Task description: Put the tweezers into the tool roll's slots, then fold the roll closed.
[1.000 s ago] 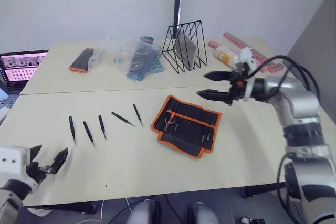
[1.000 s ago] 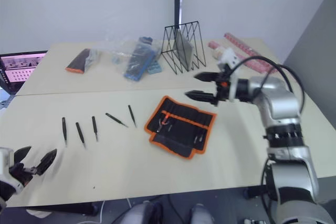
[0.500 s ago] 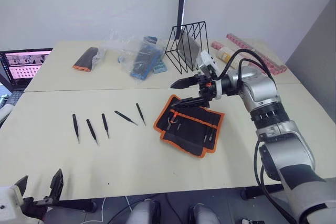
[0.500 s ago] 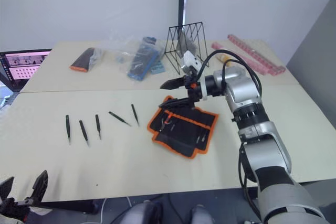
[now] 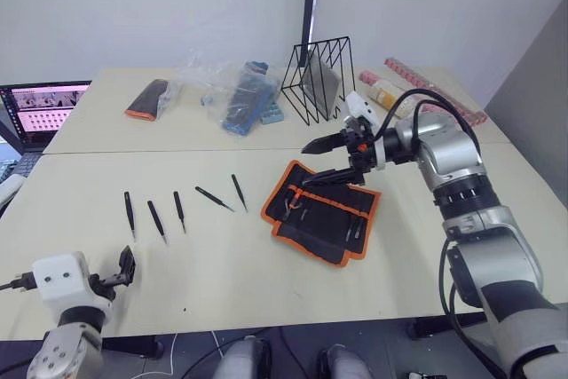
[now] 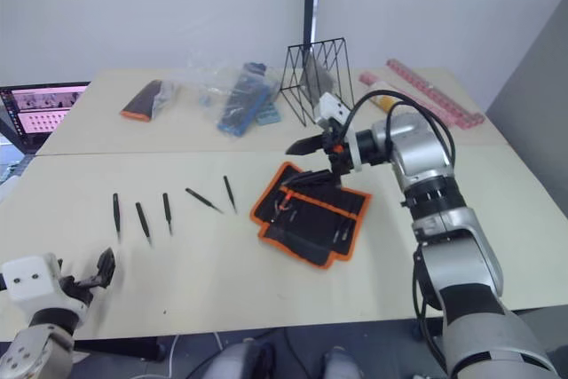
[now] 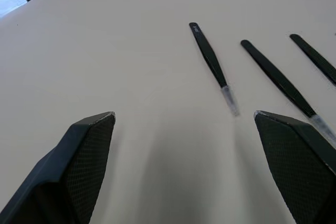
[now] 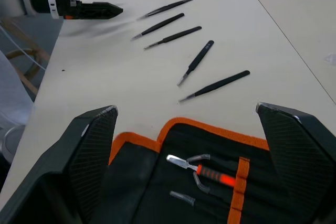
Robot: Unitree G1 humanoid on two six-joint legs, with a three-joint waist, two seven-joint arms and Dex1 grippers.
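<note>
Right arm: bent at the elbow and reaching in from the right, forearm roughly level, with the right gripper (image 5: 335, 159) hanging over the far edge of the tool roll.
Right jaws: spread wide, one finger above the other, holding nothing.
Tool roll: the black fabric tool roll with orange edge binding (image 5: 324, 213) lies open and flat on the pale beige table (image 5: 266, 281), directly under and just ahead of the right jaws; a small red-handled tool (image 8: 210, 172) sits in one of its slots.
Tweezers: five slim black pointed metal tweezers (image 5: 156, 218) lie in a loose row on the table, beyond the roll from the right jaws and ahead of the left jaws, apart from both.
Left arm: low at the near left corner of the table, with the left gripper (image 5: 124, 267) close above the surface, pointing toward the tweezers.
Left jaws: wide apart and empty; the nearest tweezer lies just ahead, between the two fingers' lines.
</note>
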